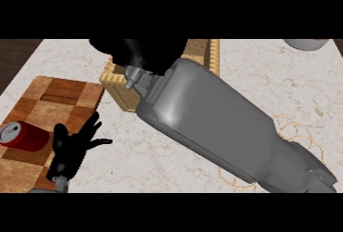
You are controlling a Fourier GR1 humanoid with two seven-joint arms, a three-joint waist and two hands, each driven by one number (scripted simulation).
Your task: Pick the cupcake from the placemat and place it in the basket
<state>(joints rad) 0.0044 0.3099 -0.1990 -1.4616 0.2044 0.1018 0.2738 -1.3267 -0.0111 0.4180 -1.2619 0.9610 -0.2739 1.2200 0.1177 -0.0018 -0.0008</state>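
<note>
one right hand (137, 52) hangs over the basket (117, 88).

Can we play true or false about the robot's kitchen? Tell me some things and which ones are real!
1. The red can lies on the wooden board. True.
2. The right hand is over the placemat. False: it is up over the basket, and the placemat lies lower right, partly under the forearm.
3. The left hand is open, fingers spread. True.
4. The left hand holds the can. False: it is beside the can and holds nothing.
5. You can see the cupcake sitting on the placemat. False: no cupcake shows there.
</note>
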